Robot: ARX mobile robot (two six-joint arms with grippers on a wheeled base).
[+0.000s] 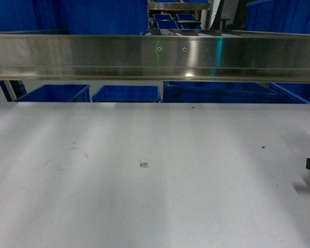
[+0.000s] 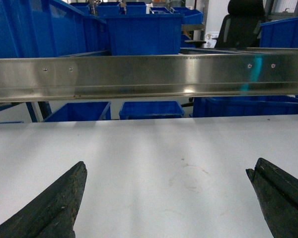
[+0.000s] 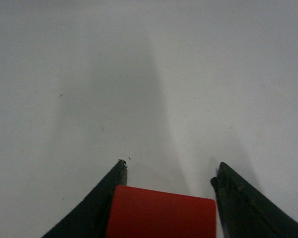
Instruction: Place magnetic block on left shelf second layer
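One magnetic block clamped between right gripper jaws above desk, left gripper jaws apart, one steel rail along far edge

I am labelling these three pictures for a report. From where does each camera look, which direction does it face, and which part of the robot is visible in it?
Head: sits high on the robot, faces forward and down over the white table to a steel rail and blue tubs; a dark robot part shows at the right edge.
Left wrist: low over the table, facing the same rail; both fingers of the open left gripper show.
Right wrist: looks down at bare table; the right gripper has the red block between its fingers.
Shared: head and left wrist both see rail, tubs and table.
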